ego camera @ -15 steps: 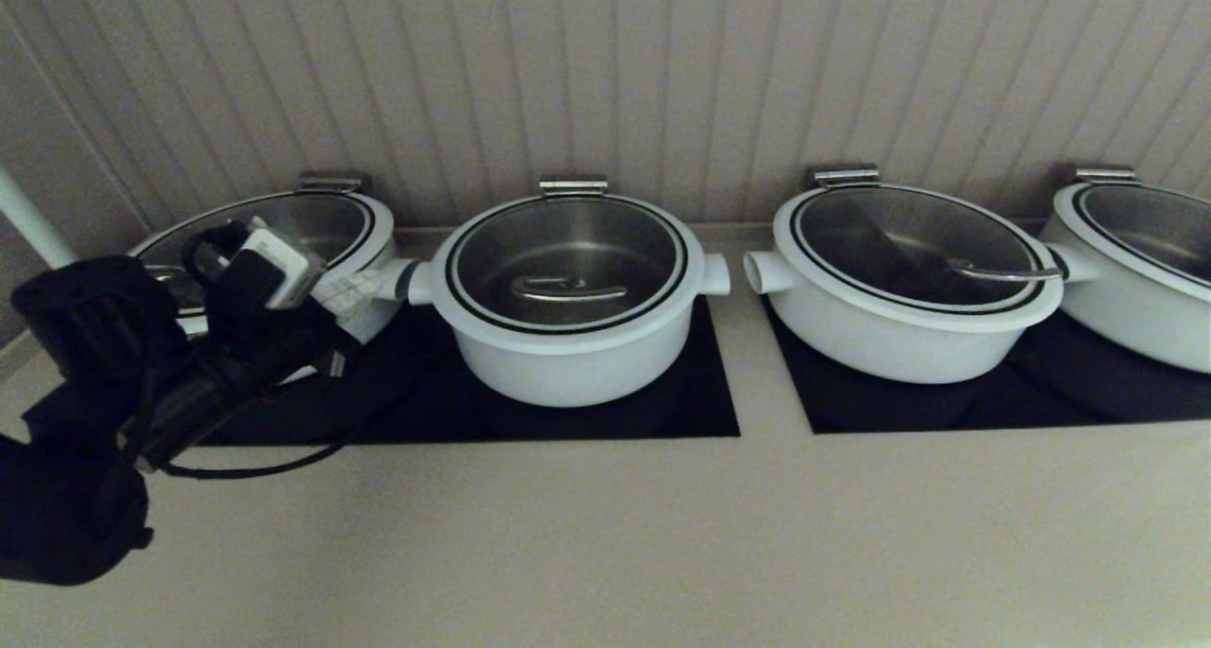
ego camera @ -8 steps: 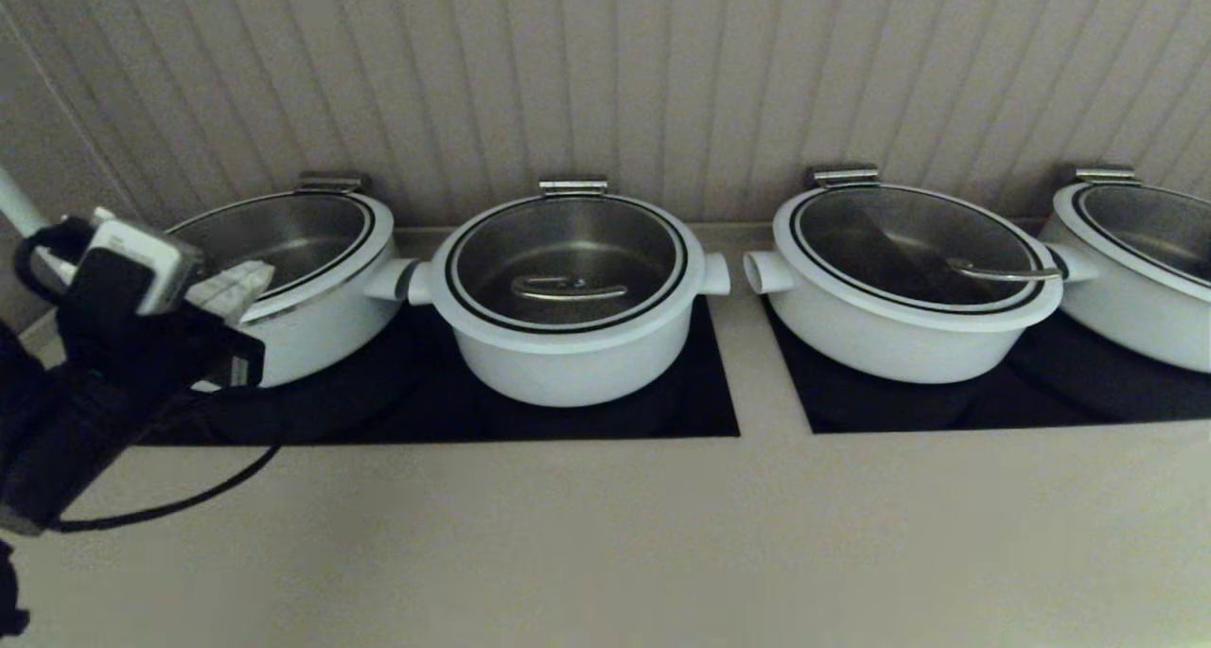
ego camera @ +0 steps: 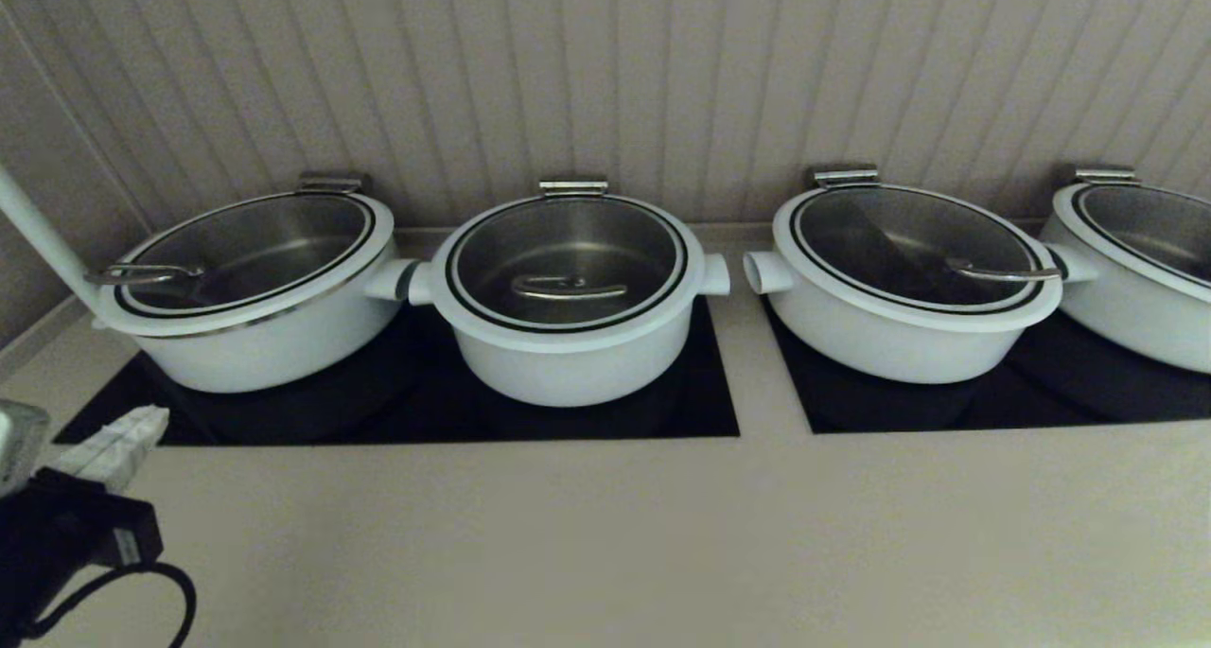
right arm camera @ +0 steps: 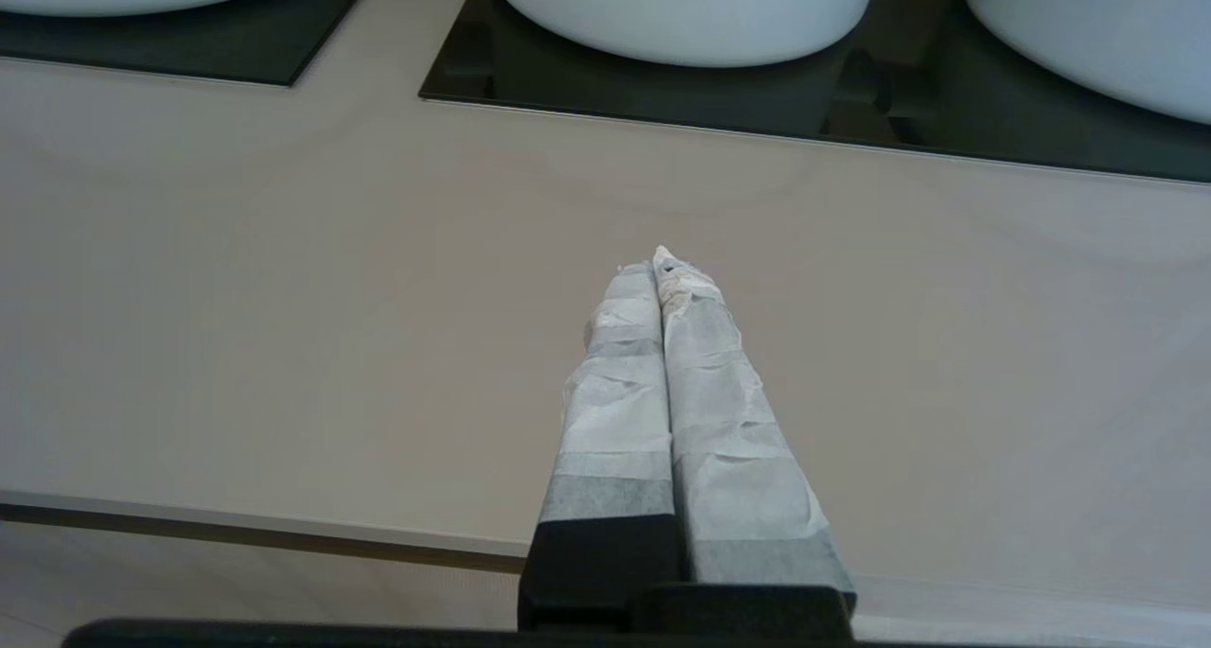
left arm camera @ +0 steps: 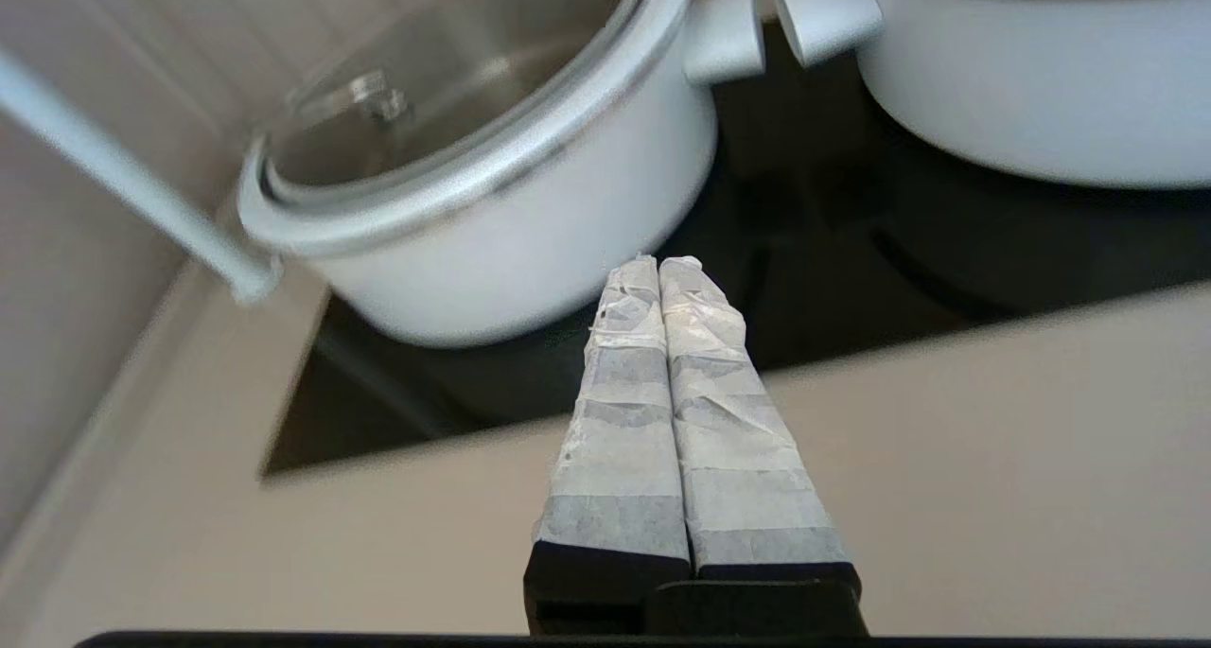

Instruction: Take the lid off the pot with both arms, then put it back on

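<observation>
The pot (ego camera: 568, 369) stands on the left black hob panel, second from the left in the head view. The lid (ego camera: 568, 251) lies flat on it, with its steel handle (ego camera: 568, 289) at the centre. My left gripper (ego camera: 132, 430) is shut and empty, low at the front left, well away from the pot. In the left wrist view this gripper (left arm camera: 659, 265) points at the gap below the left pan, with the pot (left arm camera: 1022, 90) beyond. My right gripper (right arm camera: 658, 260) is shut and empty over bare counter near the front edge; it is out of the head view.
Wider lidded pans stand to the left (ego camera: 255, 326), right (ego camera: 899, 336) and far right (ego camera: 1135, 317) of the pot. Two black hob panels (ego camera: 700, 411) sit in the beige counter (ego camera: 605, 534). A white pole (ego camera: 38, 232) leans at the far left. A ribbed wall is behind.
My left arm has pulled back from beside the pot's left handle, down and to the left, to the counter's front-left corner. The lid and pot have not moved.
</observation>
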`<state>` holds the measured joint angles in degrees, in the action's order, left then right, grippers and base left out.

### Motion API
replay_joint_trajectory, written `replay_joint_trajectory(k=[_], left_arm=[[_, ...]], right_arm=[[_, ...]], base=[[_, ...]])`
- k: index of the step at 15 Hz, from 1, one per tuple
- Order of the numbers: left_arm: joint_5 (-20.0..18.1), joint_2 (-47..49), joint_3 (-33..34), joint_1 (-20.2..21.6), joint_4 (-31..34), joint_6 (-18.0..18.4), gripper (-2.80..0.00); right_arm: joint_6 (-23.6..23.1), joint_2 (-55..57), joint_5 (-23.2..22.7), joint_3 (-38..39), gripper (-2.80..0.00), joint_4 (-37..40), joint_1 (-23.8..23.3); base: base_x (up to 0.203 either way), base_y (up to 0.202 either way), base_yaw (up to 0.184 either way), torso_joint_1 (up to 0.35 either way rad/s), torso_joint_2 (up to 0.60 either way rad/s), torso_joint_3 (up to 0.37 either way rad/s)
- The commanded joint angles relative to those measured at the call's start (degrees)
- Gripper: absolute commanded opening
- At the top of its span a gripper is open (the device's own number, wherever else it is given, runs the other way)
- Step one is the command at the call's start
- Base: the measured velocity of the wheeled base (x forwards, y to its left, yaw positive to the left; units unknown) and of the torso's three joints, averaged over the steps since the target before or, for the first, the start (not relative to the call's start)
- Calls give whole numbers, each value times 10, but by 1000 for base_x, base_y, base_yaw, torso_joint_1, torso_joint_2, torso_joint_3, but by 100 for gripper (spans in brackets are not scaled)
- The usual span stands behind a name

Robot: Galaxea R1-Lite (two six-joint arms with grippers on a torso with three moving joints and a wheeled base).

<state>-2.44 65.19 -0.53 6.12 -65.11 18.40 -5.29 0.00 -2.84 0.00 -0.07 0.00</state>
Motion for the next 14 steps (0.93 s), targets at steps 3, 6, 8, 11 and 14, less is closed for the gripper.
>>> replay_joint_trajectory(k=[3, 6, 8, 11, 14], left_arm=[[0, -228, 5, -2, 195, -23, -280], [-1, -404, 5, -10, 406, -65, -280], [-1, -511, 5, -27, 519, -90, -280], [-1, -642, 2, -51, 638, -114, -280], [0, -651, 0, -59, 670, -132, -280]], right_arm=[[-1, 1, -1, 0, -280, 0, 0], [-1, 1, -1, 0, -280, 0, 0], [-1, 1, -1, 0, -280, 0, 0], [-1, 1, -1, 0, -280, 0, 0], [-1, 1, -1, 0, -280, 0, 0]], base=[[0, 0, 0, 0, 0, 0], [0, 0, 0, 0, 0, 0], [0, 0, 0, 0, 0, 0], [0, 0, 0, 0, 0, 0], [0, 0, 0, 0, 0, 0]])
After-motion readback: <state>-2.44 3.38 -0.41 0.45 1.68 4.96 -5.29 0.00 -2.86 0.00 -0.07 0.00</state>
